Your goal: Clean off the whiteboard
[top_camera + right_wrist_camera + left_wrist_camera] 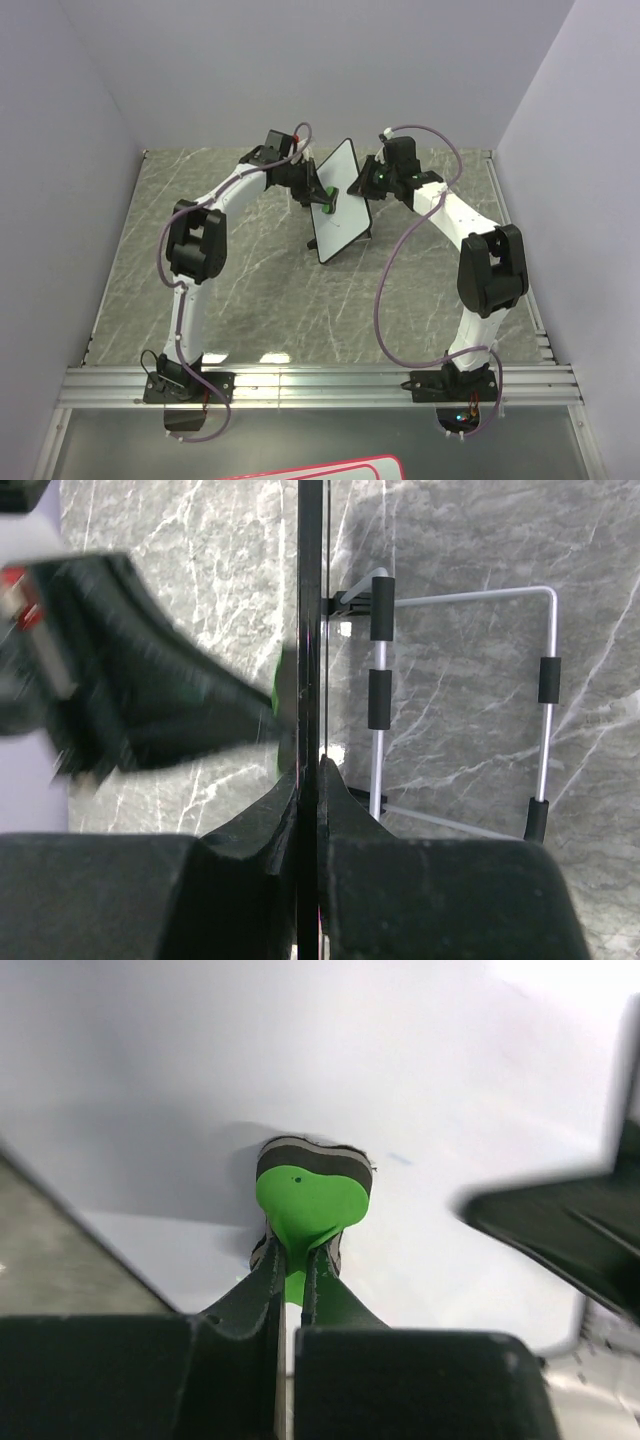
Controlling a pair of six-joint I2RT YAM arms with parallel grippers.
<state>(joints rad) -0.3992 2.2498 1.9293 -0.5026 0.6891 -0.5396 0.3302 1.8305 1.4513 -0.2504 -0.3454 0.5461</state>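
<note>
The whiteboard (pixel 338 203) stands tilted on a wire stand in the middle of the table, white face toward the left arm. My left gripper (pixel 322 196) is shut on a green eraser (pixel 308 1200) and presses its dark felt pad against the board's face (pixel 180 1080). A faint blue mark (pixel 400 1158) shows just right of the eraser. My right gripper (pixel 366 184) is shut on the whiteboard's edge, seen edge-on as a thin black line (pixel 311 630) between its jaws. The wire stand (pixel 460 700) shows behind the board in the right wrist view.
The table is grey marble (pixel 240 290), enclosed by pale walls on three sides. An aluminium rail (pixel 320 385) runs along the near edge. A red-rimmed white board (pixel 320 470) lies below it. The left arm (pixel 130 680) shows blurred beside the board.
</note>
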